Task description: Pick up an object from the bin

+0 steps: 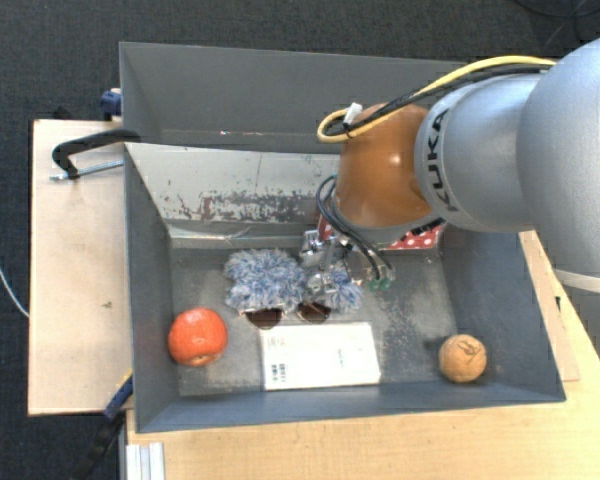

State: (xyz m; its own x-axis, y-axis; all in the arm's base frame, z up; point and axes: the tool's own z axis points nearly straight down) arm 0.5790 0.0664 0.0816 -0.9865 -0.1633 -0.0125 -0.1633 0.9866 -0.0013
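Observation:
My gripper (325,268) hangs low in the middle of the bin, its metal fingers down at the right end of a blue and white fluffy cloth (265,276). Just in front of the fingers lies a pair of sunglasses (285,315) with dark red-brown lenses. Whether anything sits between the fingers is hidden by the gripper's own body. A white flat box (320,356) with a printed label lies flat in front of the sunglasses.
An orange ball (197,336) sits at the front left of the bin. A tan, walnut-like ball (462,357) rests at the front right. A red item with white dots (420,235) peeks out under the arm at the back right.

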